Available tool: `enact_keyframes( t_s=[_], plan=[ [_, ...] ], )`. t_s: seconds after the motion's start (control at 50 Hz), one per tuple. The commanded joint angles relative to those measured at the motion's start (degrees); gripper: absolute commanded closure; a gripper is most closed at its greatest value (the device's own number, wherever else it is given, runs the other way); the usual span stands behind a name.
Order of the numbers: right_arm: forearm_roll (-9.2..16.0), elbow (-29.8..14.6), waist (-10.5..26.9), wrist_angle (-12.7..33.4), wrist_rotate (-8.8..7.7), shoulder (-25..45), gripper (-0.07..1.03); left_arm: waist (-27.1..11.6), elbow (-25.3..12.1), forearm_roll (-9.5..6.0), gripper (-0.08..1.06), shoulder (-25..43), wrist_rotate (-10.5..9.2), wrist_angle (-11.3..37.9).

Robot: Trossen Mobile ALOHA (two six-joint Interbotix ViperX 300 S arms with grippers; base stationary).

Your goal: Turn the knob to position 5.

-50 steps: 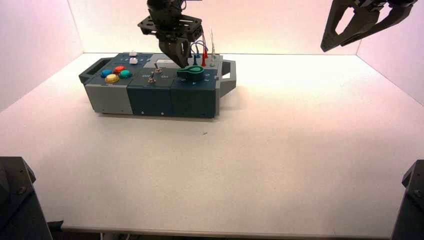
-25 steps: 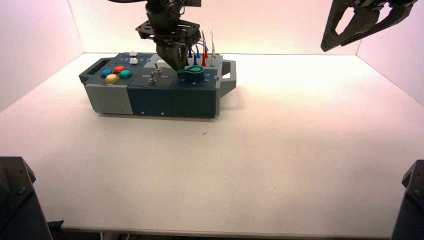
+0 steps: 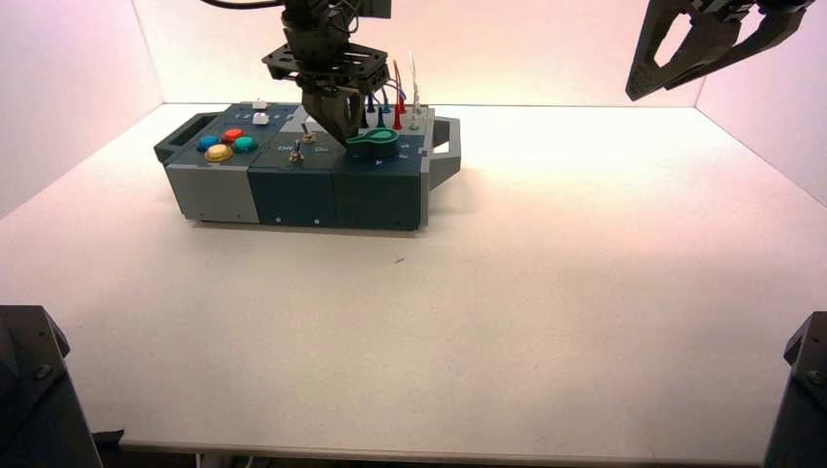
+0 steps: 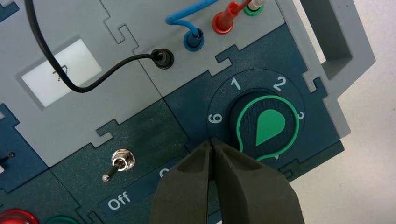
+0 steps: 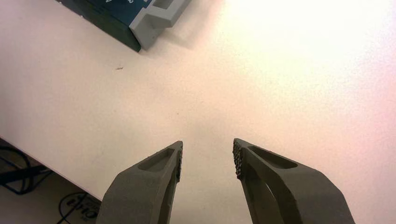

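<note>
On the pale table (image 3: 507,322), the knob (image 4: 268,125) sits beside the closed left tool (image 4: 211,142).

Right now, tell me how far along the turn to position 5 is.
Looks done: the round dark knob with green teardrop tab points between 4 and 6, roughly toward 5.
In hand: the dark left gripper, shut, is at the knob's tip, hiding 5.
Left: perhaps clearing away to confirm 5. The dark right gripper waits open above the table.
</note>
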Motion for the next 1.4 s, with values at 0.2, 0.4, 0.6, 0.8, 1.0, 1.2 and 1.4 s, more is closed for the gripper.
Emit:
enact_keyframes(
  t_s=[0.2, 0.4, 0.6, 0.8, 1.0, 1.2, 1.4],
  plan=[
    [0.1, -0.6, 0.3, -0.4, 0.0, -0.1, 0.39, 1.4, -1.4, 0.44, 1.01, -6.0, 0.0, 0.6],
    [0.1, -0.6, 0.3, -0.4, 0.0, -0.2, 0.39, 3.2, -0.8, 0.79, 1.01, -13.8, -0.18, 2.4],
    [0.1, -0.6, 0.3, -0.5, 0.0, -0.1, 0.39, 3.0, 2.9, 0.26, 1.01, -27.2, 0.0, 4.8],
    [0.2, -0.7, 0.6, -0.6, 0.0, -0.2, 0.39, 3.1, 12.3, 0.18, 0.8, -38.6, -0.09, 4.5],
    [0.3, -0.6, 3.4, -0.6, 0.0, -0.3, 0.39, 3.2, 21.2, 0.0, 0.63, -41.8, -0.26, 1.7],
    [0.2, -0.6, 4.0, -0.6, 0.0, -0.4, 0.39, 3.2, 27.9, -0.53, 0.5, -43.4, -0.35, -4.4],
    [0.2, -0.6, 4.0, -0.6, 0.0, -0.4, 0.39, 3.2, 27.5, -0.44, 0.5, -43.2, -0.26, -4.9]
  ],
)
